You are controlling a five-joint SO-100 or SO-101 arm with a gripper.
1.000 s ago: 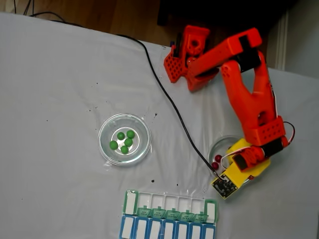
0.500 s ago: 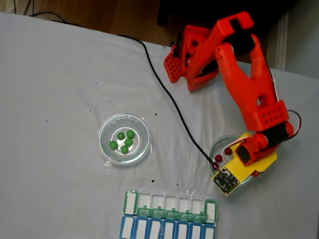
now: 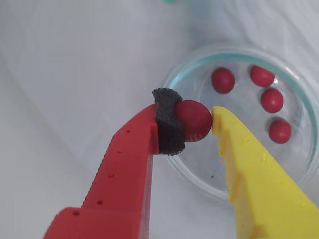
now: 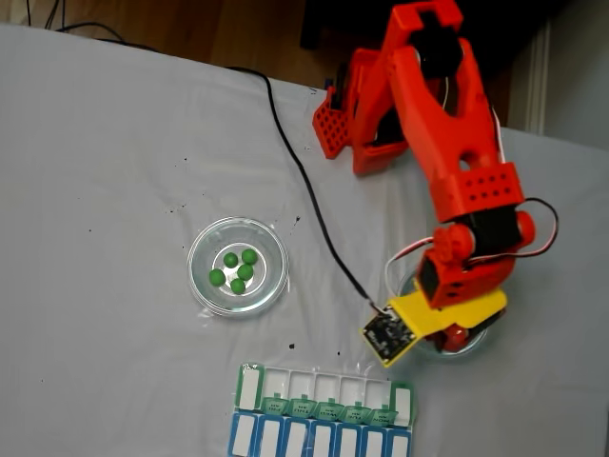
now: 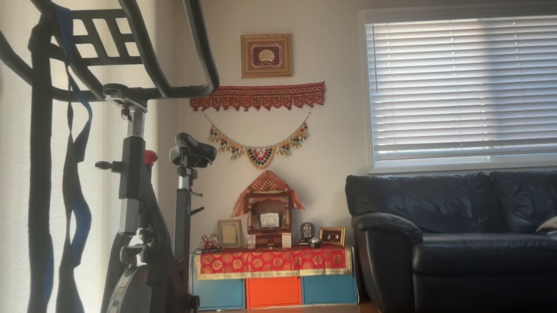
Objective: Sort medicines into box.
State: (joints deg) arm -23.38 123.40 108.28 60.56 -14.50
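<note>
in the fixed view my arm covers most of the red-ball dish; just a sliver of its rim and one dark red patch show beneath my yellow finger. my claw tips are hidden there. the box is cut off by the bottom edge, so its blue-lidded row shows in part; the day labels are too small to read. in the wrist view the dish runs off the right edge, and a blurred teal shape at the top edge cannot be identified.
</note>
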